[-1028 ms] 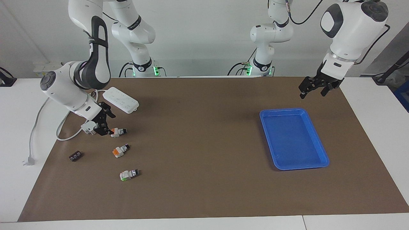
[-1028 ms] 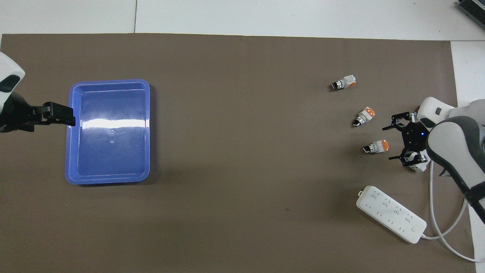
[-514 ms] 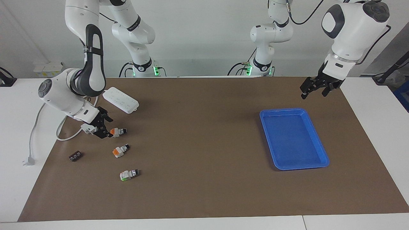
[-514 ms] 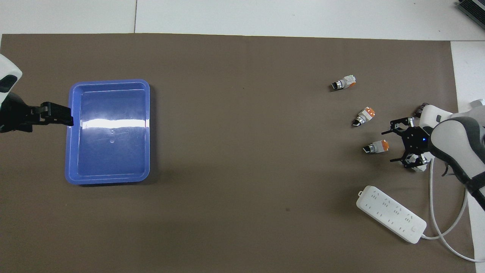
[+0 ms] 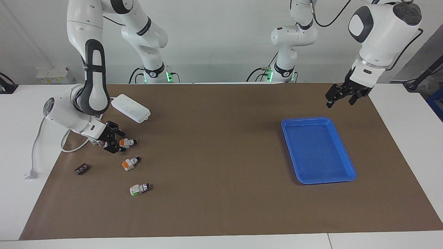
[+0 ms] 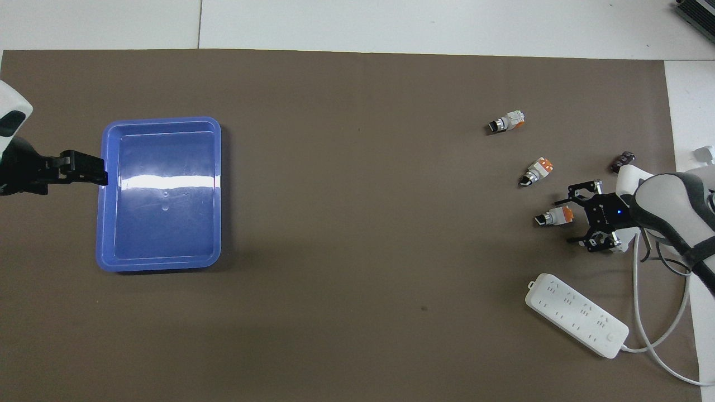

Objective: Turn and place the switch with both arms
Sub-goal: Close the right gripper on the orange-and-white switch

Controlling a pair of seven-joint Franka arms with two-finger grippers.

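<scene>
Three small switches lie on the brown mat toward the right arm's end. The one nearest the robots (image 5: 128,141) (image 6: 552,216) has its orange end between the open fingers of my right gripper (image 5: 117,141) (image 6: 564,220), which is low at the mat. The middle switch (image 5: 130,163) (image 6: 535,172) lies free. The farthest switch (image 5: 140,188) (image 6: 505,121) shows a green face. My left gripper (image 5: 341,97) (image 6: 84,170) hangs empty in the air beside the blue tray (image 5: 306,120) (image 6: 162,120), over the mat's edge.
A white power strip (image 5: 130,108) (image 6: 575,322) with its cable lies nearer the robots than the switches. A small dark brown block (image 5: 81,168) (image 6: 622,162) sits by the mat's end, beside the right arm's wrist.
My right gripper has come down and slid toward the nearest switch, so its open fingers now straddle the orange end. The left gripper has barely moved. No switch has moved.
</scene>
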